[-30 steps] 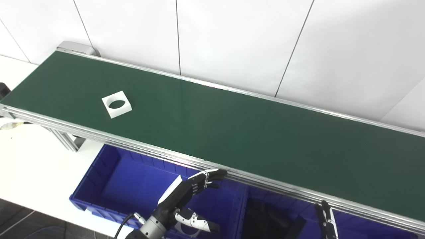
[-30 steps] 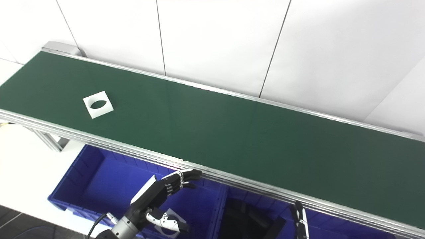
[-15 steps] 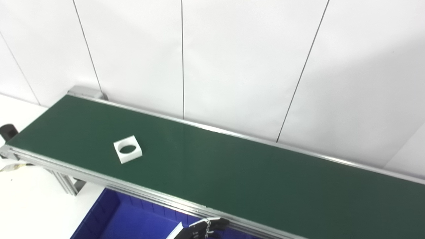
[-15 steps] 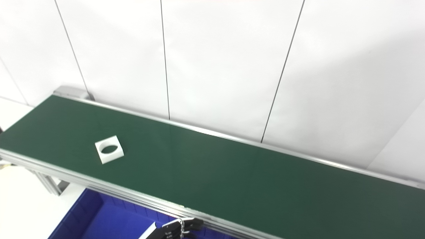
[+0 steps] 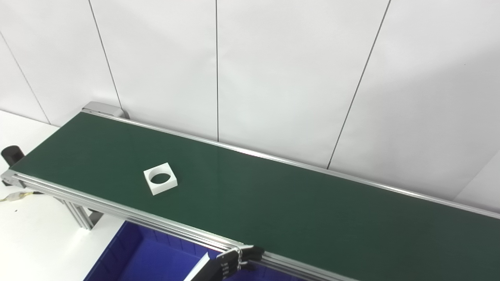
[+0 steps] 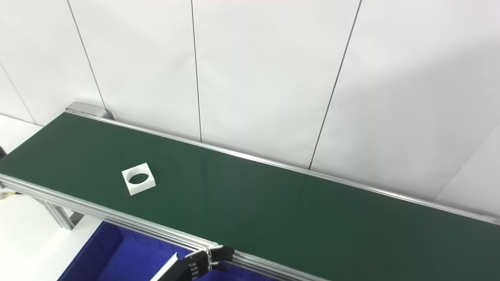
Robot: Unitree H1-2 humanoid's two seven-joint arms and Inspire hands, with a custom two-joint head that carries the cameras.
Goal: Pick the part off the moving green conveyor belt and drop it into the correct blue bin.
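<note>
The white square part (image 5: 160, 178) with its round hole lay flat on the green belt (image 5: 273, 199), toward its left end and nearer the front edge; it had ridden a little further to the right along the belt than half a second before. Only the left hand (image 5: 228, 263) showed, at the bottom edge by the belt's front rail above the blue bin (image 5: 129, 257), fingers (image 5: 250, 253) stretched and holding nothing, much as before. The right hand was out of view.

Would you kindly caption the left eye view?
White square part rides the green conveyor belt; left hand waits below.
</note>
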